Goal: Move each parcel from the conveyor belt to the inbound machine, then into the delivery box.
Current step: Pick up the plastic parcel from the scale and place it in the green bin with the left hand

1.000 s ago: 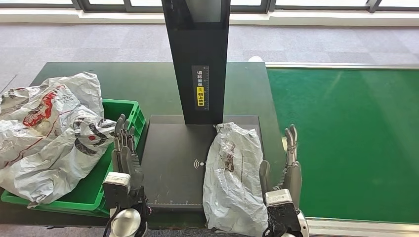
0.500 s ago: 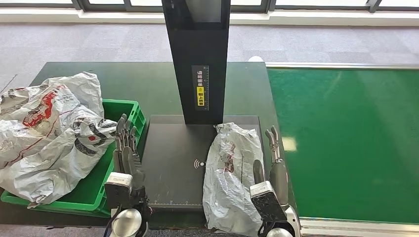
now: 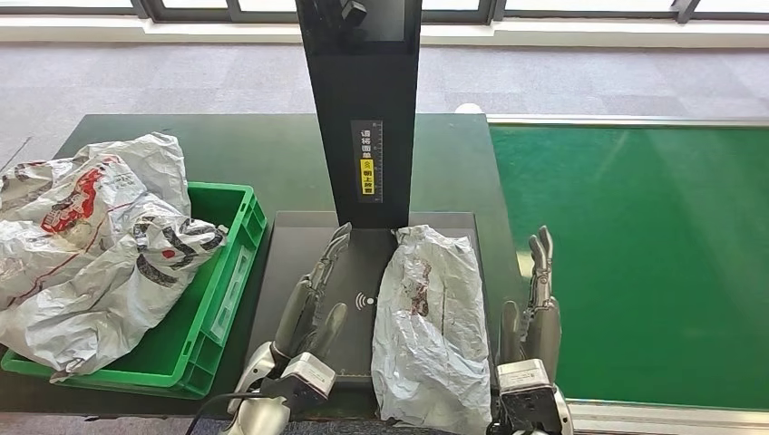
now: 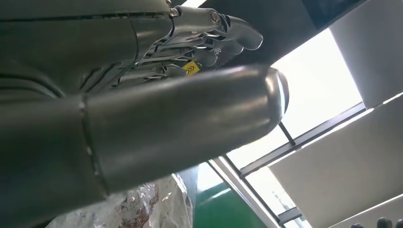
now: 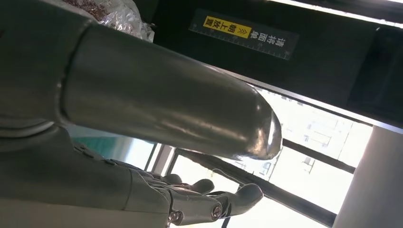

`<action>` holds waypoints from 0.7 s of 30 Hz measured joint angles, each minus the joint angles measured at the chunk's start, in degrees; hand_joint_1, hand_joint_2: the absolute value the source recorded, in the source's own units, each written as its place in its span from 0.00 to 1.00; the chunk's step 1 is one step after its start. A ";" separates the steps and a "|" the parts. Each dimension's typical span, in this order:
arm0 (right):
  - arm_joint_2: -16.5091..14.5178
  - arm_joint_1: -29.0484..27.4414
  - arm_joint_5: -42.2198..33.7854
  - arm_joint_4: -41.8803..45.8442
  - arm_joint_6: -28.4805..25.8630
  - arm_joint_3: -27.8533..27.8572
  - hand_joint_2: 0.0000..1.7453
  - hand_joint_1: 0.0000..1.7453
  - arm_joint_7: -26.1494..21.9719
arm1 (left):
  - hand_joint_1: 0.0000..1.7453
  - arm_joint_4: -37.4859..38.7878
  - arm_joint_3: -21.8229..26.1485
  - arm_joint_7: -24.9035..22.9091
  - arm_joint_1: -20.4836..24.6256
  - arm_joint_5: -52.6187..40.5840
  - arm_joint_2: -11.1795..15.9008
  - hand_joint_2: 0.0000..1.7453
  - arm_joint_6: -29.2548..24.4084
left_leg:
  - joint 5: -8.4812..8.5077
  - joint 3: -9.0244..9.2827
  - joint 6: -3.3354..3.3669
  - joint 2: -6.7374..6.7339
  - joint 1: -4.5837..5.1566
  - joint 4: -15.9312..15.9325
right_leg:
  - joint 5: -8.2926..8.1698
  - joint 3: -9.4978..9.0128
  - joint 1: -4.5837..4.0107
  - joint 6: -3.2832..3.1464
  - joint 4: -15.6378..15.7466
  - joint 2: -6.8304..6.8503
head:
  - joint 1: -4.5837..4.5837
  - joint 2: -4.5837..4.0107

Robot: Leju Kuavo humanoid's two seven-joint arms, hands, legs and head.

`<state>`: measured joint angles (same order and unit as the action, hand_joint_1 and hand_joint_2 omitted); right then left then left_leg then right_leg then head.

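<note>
With the grey parcel (image 3: 428, 322) lying on the inbound machine's scan plate (image 3: 313, 272), I have the left robot hand (image 3: 308, 304) and right robot hand (image 3: 535, 304) flanking it, fingers straight and empty, ready to lift it toward the green delivery box (image 3: 222, 272).

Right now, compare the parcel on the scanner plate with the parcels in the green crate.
The parcel on the scanner plate lies alone, long and narrow, between the two robot hands; the parcels in the green crate are heaped, spilling over its rim. The plate parcel is nearly plain grey with a brownish patch; the crate parcels carry red and black print. Both are crumpled grey plastic mailers.
</note>
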<state>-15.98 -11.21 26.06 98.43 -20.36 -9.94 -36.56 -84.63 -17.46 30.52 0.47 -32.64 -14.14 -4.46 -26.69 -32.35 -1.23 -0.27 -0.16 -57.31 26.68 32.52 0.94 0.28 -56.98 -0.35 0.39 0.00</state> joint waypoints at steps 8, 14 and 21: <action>0.00 -1.62 -2.25 3.41 1.38 2.21 0.00 0.00 -3.18 | 0.00 6.02 -3.48 -3.88 1.86 -18.88 0.27 1.00 0.07 | -0.01 -0.01 0.01 0.04 0.03 -0.01 | 0.01 -0.02 0.03 0.02 0.02 0.04 | -0.01 0.00; 0.00 -1.62 -3.02 3.85 3.93 2.99 0.00 0.00 -3.48 | 0.00 24.38 -7.13 -12.69 8.62 -36.89 -0.26 1.00 -6.53 | 0.01 0.02 0.01 0.04 0.03 -0.02 | -0.03 -0.04 0.04 0.02 0.02 0.05 | 0.00 0.00; 0.11 -1.43 -3.45 3.86 4.60 3.04 0.00 0.00 -3.48 | 0.00 41.06 -10.34 -15.47 14.14 -43.09 -1.63 1.00 -8.40 | 0.01 0.08 0.01 0.20 0.02 -0.01 | 0.02 -0.21 0.02 0.05 0.02 0.15 | 0.00 0.00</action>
<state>-15.86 -12.64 22.61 102.29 -15.76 -6.91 -40.04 -43.57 -27.81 15.05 14.61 -75.73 -15.77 -12.86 -26.68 -32.26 -1.22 -0.06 -0.14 -57.32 26.70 32.31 0.96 0.33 -56.96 -0.20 0.39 0.00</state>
